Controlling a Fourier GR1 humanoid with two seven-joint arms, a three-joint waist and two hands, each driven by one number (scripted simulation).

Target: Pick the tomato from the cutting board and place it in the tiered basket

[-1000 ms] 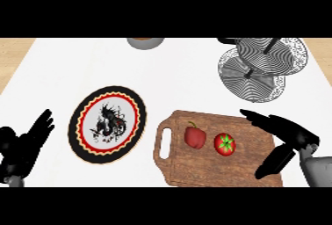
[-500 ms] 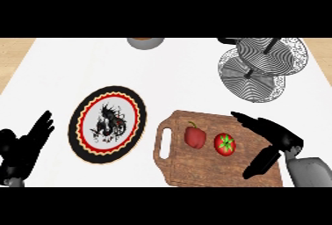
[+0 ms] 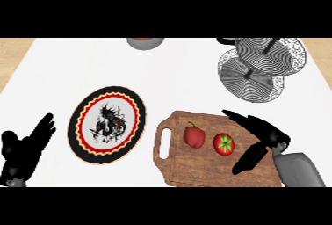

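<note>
Tomato (image 3: 224, 143) on the cutting board (image 3: 194, 169), lower right of frame, stem star facing up; no clear long axis.
Right hand (image 3: 262, 136) spreads wide just beside it, holding nothing. Tiered basket (image 3: 259, 66) upper right, cut off at top. Left hand (image 3: 23, 151) rests open, lower left.

Right hand (image 3: 266, 134) — nearer the tomato (image 3: 224, 143)

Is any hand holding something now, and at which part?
Nothing is held. The right hand is open beside the tomato; the left hand rests open.
</note>
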